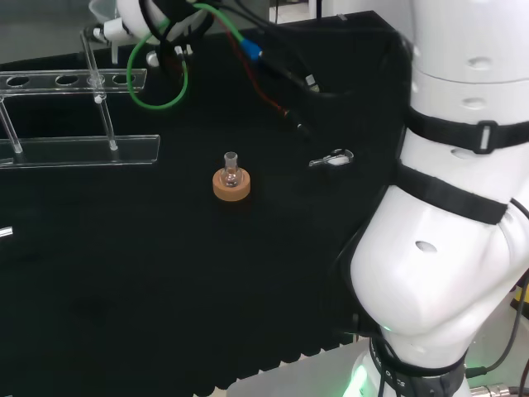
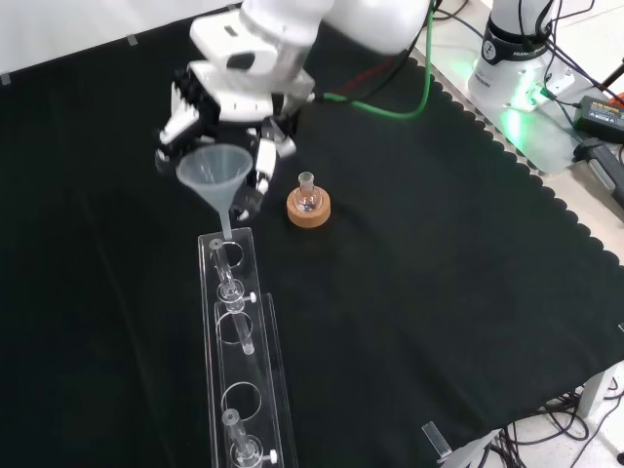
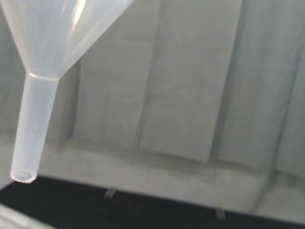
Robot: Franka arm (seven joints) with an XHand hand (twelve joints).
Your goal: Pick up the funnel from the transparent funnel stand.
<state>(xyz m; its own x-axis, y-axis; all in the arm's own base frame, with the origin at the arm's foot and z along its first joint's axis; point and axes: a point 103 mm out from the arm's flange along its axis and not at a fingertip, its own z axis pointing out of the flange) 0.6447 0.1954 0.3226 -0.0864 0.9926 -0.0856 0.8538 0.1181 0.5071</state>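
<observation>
So the hand (image 2: 226,122) is gripping the funnel (image 2: 214,173) over the stand's (image 2: 237,341) far end; tilting could be snagging its stem.

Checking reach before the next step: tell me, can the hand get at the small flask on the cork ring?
Probably not yet: the hand is curled round the funnel, though the flask stands unobstructed beside it.

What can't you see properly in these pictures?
- Front view: the funnel covers the robot hand, so the fingers' contact with it is hidden.
- Front view: whether the funnel's stem tip has left the clear stand is too fine to tell.
- Head view: the small flask on its cork ring is too small to show contents.
</observation>
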